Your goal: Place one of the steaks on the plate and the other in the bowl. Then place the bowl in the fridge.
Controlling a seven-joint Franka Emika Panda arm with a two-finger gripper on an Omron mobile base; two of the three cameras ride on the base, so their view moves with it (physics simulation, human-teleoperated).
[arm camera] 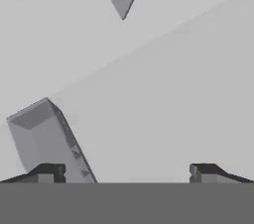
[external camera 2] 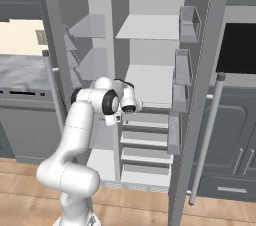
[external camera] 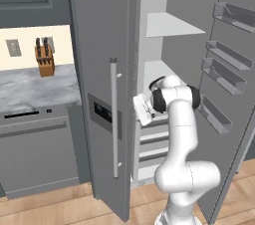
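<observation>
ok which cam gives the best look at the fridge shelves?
Right base view: the fridge shelves face the camera, with drawers stacked below. In the left base view the open door and arm cover much of them. The hand view gives pale grey surfaces only, hard to identify.

The fridge (external camera: 99, 45) presents matt grey door panels, a smooth satin-silver metal-look handle (external camera: 114, 119) and pale, matt, plastic-looking shelves (external camera 2: 150, 27). At 9 o'clock of the left base view, the counter (external camera: 35, 89) appears as polished grey-veined marble carrying a wooden knife block (external camera: 45, 61). The floor (external camera: 60, 208) reads as smooth warm wood planks.
</observation>
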